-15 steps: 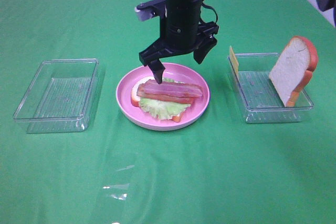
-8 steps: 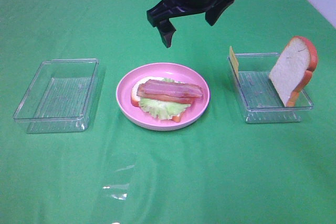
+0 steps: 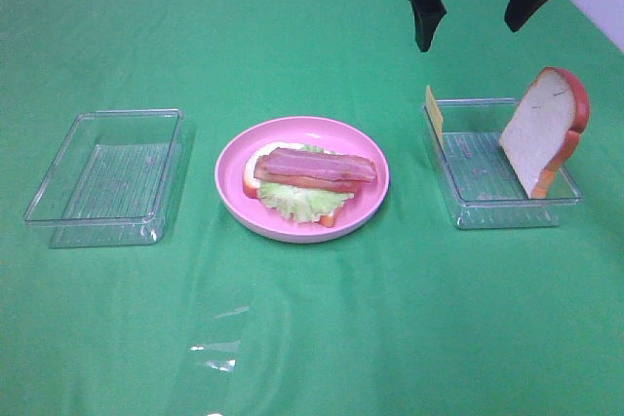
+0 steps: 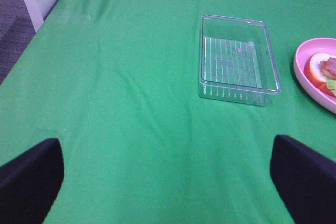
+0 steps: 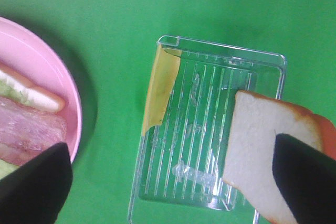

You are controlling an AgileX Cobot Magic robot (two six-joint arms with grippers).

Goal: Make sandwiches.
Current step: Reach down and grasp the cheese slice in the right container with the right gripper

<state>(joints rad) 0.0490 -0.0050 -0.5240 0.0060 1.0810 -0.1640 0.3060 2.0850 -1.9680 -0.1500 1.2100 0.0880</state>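
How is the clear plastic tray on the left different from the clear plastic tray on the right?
The clear plastic tray on the left holds nothing; the clear plastic tray on the right holds a white bread slice with orange-brown crust and a thin yellow cheese slice, both leaning against its walls. The right gripper hangs open above the right tray; nothing hangs over the left one. Both are rectangular with ribbed floors.

right gripper (image 3: 472, 21): arm cut off at top edge | plate (image 4: 307, 69): cropped in left wrist view | lower bread (image 3: 252, 174): mostly hidden under lettuce (image 3: 297, 200), bacon (image 3: 317, 167)
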